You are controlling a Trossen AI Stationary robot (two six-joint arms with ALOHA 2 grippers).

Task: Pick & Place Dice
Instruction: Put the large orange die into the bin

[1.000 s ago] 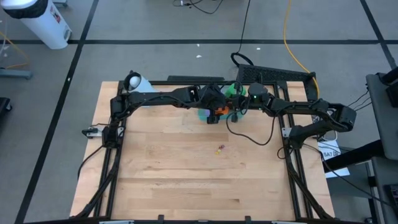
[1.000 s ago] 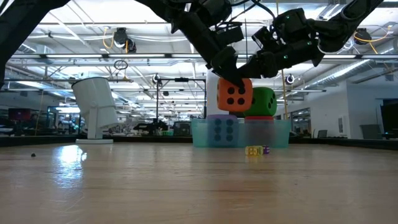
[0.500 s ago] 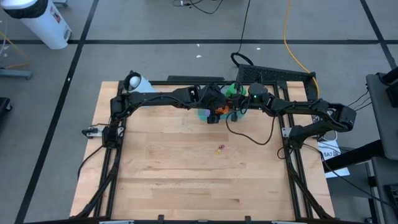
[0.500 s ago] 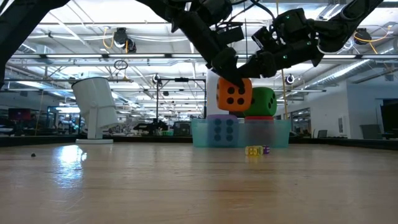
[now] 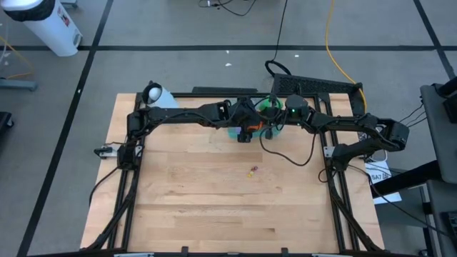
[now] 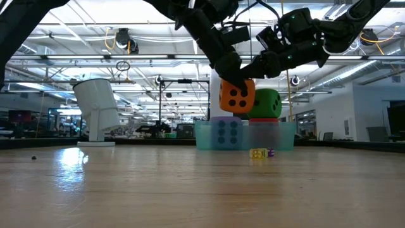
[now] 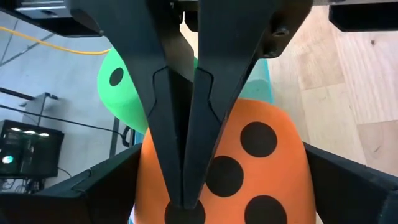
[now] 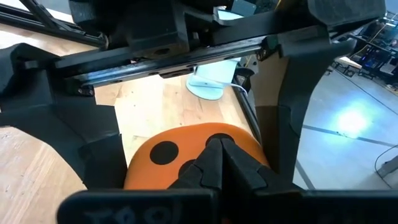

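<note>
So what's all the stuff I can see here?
orange die: one, orange with dark dots, held in the air above the tray
green die: one, green, sticking up out of the tray
purple die: one, purple-blue, inside the tray
tray: one, see-through teal, far side of the table
small bits: a few, yellow and purple, mid-table
white pot: one, far left corner
table: one, pale wood
left gripper: black, open around the orange die
right gripper: black, shut, right by the orange die
</note>
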